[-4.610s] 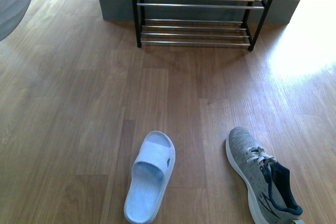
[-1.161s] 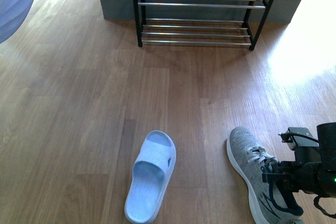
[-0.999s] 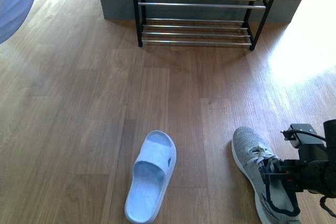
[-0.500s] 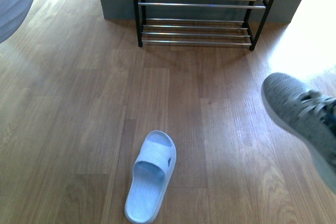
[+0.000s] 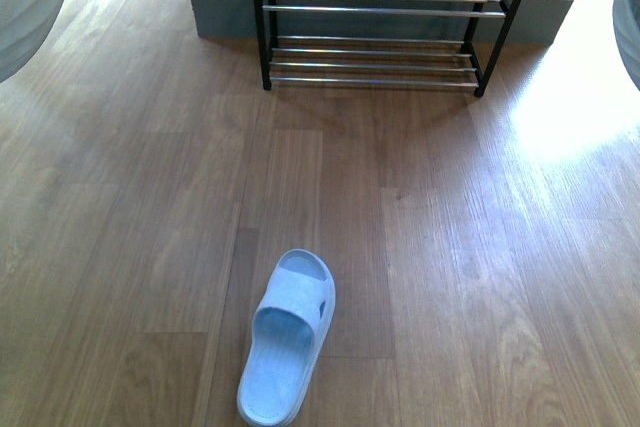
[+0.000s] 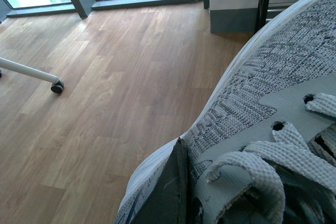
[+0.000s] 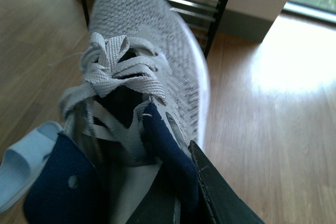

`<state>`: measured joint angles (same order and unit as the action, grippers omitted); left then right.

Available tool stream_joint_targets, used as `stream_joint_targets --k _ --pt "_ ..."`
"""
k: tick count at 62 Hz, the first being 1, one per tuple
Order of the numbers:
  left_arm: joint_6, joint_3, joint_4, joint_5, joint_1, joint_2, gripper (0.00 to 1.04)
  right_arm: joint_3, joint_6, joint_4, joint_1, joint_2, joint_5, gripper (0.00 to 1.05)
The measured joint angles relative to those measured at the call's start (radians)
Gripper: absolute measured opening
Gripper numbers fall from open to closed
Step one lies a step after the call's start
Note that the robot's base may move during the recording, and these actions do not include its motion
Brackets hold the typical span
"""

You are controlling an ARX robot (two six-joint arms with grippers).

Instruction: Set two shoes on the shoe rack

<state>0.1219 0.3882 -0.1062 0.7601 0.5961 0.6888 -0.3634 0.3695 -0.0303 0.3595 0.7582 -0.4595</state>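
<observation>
The shoe rack stands against the wall at the far middle, its tiers bare. My left gripper is shut on a grey sneaker, held in the air; its sole shows at the front view's top left corner. My right gripper is shut on the navy collar of the other grey sneaker, held above the floor with its toe towards the rack; only its edge shows in the front view. A pale blue slide lies on the floor near me.
Wooden floor runs from me to the rack. A white leg with a castor stands on the floor near the windows in the left wrist view. A grey skirting runs behind the rack.
My right gripper closed on the grey sneaker at the near right, lifted it off the floor and carried it up and right, almost out of the front view. The slide has not moved.
</observation>
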Motion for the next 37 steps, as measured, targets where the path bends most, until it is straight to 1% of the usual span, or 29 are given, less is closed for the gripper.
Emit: stream_joint_targets --k 9,29,37 --pt "0.0 0.0 0.0 0.0 0.0 0.0 0.01 -0.001 -0.001 0.001 0.0 -0.02 -0.018 0.01" --pt "0.0 0.0 0.0 0.0 0.0 0.0 0.01 0.0 0.0 0.002 0.003 -0.019 0.011 0.01" --pt "0.0 0.0 0.0 0.007 0.0 -0.002 0.01 0.0 -0.001 0.002 0.001 -0.02 -0.011 0.01"
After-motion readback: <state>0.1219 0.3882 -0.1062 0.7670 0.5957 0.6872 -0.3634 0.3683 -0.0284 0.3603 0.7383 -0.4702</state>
